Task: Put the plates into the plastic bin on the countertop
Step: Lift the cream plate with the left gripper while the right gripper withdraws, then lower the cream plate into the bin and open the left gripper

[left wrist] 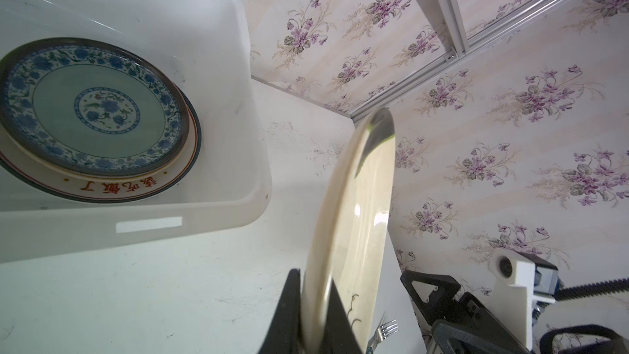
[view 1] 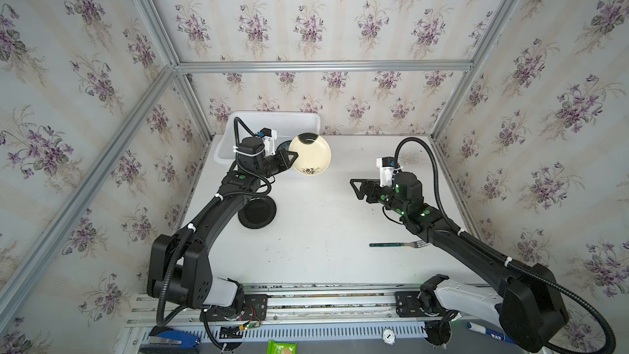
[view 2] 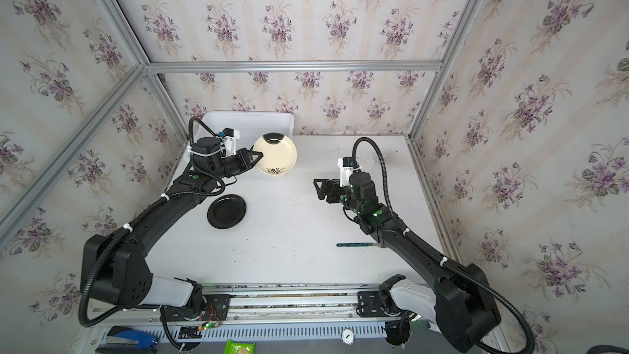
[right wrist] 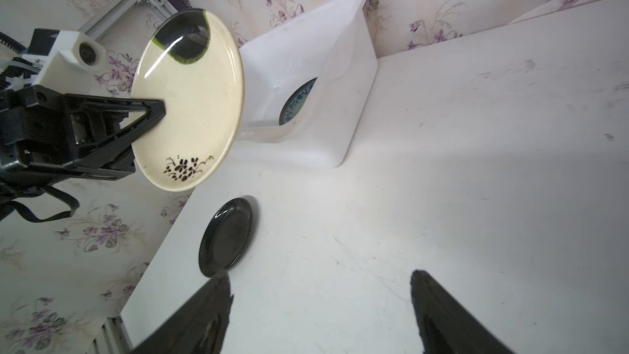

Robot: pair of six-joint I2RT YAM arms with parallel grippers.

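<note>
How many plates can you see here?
4: a cream plate gripped by the left hand, a black plate on the countertop, and a blue-patterned plate stacked on a red-lettered plate in the bin. More may hide underneath.

1. A dark-handled metal fork (view 1: 398, 244) lies flat, its tines pointing right.
2. Striped wallpaper with purple flowers (view 1: 306, 22) covers the walls, edged by silver aluminium frame bars (view 1: 323, 66).
3. Along the near edge sit a blue stapler (view 1: 170, 339), a green plastic packet (view 1: 281, 348) and a small round white dial (view 1: 388, 335).
</note>
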